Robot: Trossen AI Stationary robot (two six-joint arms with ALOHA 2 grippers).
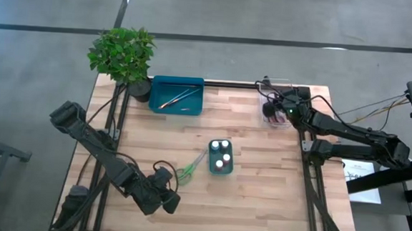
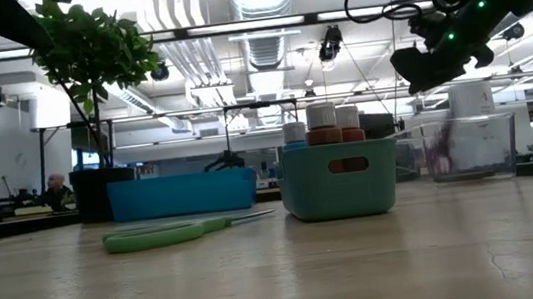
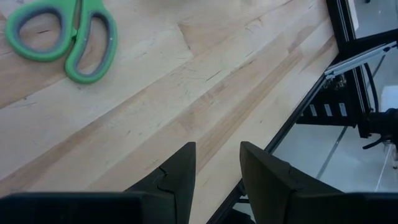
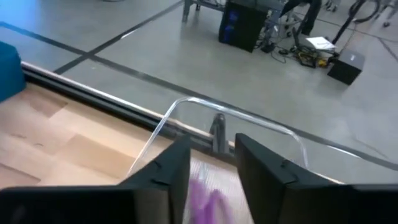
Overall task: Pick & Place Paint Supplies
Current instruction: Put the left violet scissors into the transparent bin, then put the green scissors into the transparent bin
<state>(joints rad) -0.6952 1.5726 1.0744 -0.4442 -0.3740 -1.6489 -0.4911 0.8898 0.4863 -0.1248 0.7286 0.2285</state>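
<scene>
From above, much of the sorting looks done: the small teal tray (image 1: 220, 158) near the middle of the counter (image 1: 258, 205) holds four white-capped pots (image 1: 219, 160), and the large teal tray (image 1: 176, 94) at the far edge holds thin brushes (image 1: 178, 98). The green scissors (image 1: 186, 174) lie loose on the counter just beside the small tray, so they seem to be left. The left claw (image 1: 169, 198) sits near the near edge, close to the scissors but apart from them. The right claw (image 1: 273, 109) hangs over the clear tray (image 1: 278, 114) at the far right corner.

Level with the counter, the pots (image 2: 321, 115) stand upright in their tray and the scissors (image 2: 170, 234) lie flat (the fourth pot cannot be made out). The right claw (image 2: 418, 64) hangs above the clear tray (image 2: 468, 147).

The left wrist shows the left claw (image 3: 217, 171) slightly parted and empty, the scissors (image 3: 65, 34) ahead of it.

The right wrist shows the right claw (image 4: 211, 165) slightly parted over the clear tray's rim (image 4: 186, 102); a purple blur (image 4: 205, 202) lies below between the fingers, perhaps scissor handles, and whether they grip it I cannot tell
</scene>
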